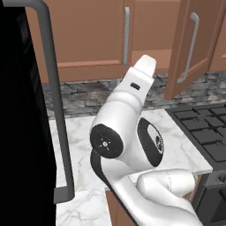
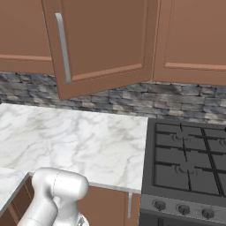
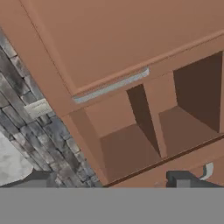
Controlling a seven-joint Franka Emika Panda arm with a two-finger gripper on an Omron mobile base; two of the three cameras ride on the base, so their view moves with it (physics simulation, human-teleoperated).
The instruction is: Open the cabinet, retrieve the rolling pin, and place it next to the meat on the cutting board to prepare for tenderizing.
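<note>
The white marble surface [image 2: 79, 141] lies bare below the brown wooden wall cabinet [image 1: 88, 31], whose door at 2 o'clock stands ajar. A black gas stove [image 2: 190, 163] sits at 4 o'clock; the claw [image 3: 111, 181] is spread wide, holding nothing.

- We see a white marble bench [image 2: 75, 141] running under the wall, its grey veins plain in both base views.
- Behind it we find a backsplash [image 2: 176, 99] of rough grey stone in uneven courses.
- To the right of the bench we see a black stove [image 2: 190, 163] with cast grates, touching the marble edge, and a row of knobs [image 2: 183, 208] on its front.
- At the far left we see a tall black fridge [image 1: 22, 132] with a grey bar handle [image 1: 57, 110].
- The light is flat and even.
</note>
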